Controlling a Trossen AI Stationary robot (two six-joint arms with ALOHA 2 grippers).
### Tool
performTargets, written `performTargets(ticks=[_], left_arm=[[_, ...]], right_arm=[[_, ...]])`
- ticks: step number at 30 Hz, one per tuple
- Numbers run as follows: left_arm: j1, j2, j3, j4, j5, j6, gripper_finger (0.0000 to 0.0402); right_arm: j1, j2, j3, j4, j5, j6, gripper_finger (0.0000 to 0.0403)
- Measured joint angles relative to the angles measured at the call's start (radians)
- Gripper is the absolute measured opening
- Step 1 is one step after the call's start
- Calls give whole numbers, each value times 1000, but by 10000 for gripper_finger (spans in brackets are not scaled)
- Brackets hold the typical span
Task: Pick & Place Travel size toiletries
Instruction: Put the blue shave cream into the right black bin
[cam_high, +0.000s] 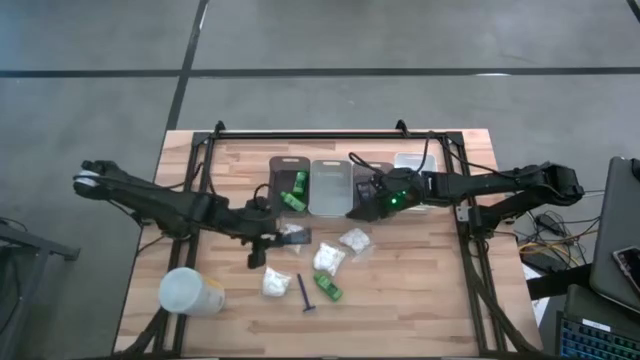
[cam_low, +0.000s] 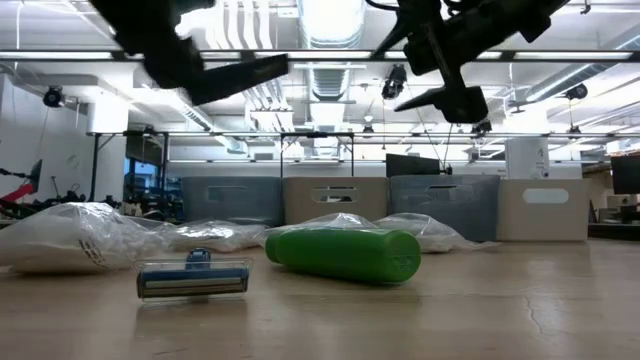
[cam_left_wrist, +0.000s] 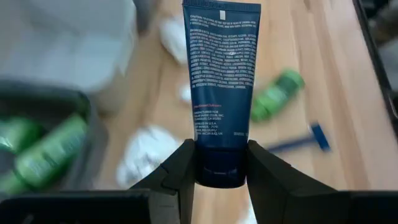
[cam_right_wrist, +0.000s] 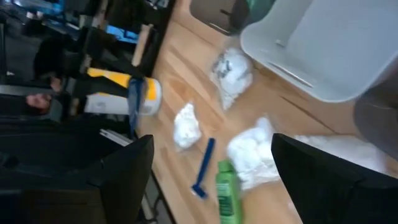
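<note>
The left gripper (cam_left_wrist: 219, 177) pinches a dark blue tube (cam_left_wrist: 221, 81) by its cap end, the fingers (cam_left_wrist: 180, 171) pressed against both sides; in the high view the left gripper (cam_high: 268, 243) hangs over the table (cam_high: 420, 300) just in front of the row of bins. The tube is held clear of the wood, its printed side facing the wrist camera.

The right gripper (cam_high: 372, 196) sits over the third bin (cam_high: 372, 172) from the left, its fingers (cam_right_wrist: 118, 174) spread wide with nothing between them.

The leftmost bin (cam_high: 287, 172) holds two green bottles (cam_high: 294, 192). The second bin (cam_high: 331, 186) is pale and looks bare, and the fourth bin (cam_high: 410, 161) is mostly hidden behind the right arm.

Loose on the table lie four white packets (cam_high: 329, 259) (one just below the left gripper, one near the bins, one mid-table, one toward the front), another green bottle (cam_high: 328, 288) and a blue razor (cam_high: 303, 296) just beside it. In the low view the razor (cam_low: 192, 277) and bottle (cam_low: 345, 253) lie flat in the foreground, with packets (cam_low: 75, 238) behind them.

A white cylinder (cam_high: 189, 293) stands upright near the front left corner.
</note>
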Motion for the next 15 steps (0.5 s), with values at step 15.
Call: performTargets(ticks=[15], left_arm=[[227, 224, 197, 101, 65, 351, 119]], right_arm=[[0, 0, 6, 28, 5, 22, 331]])
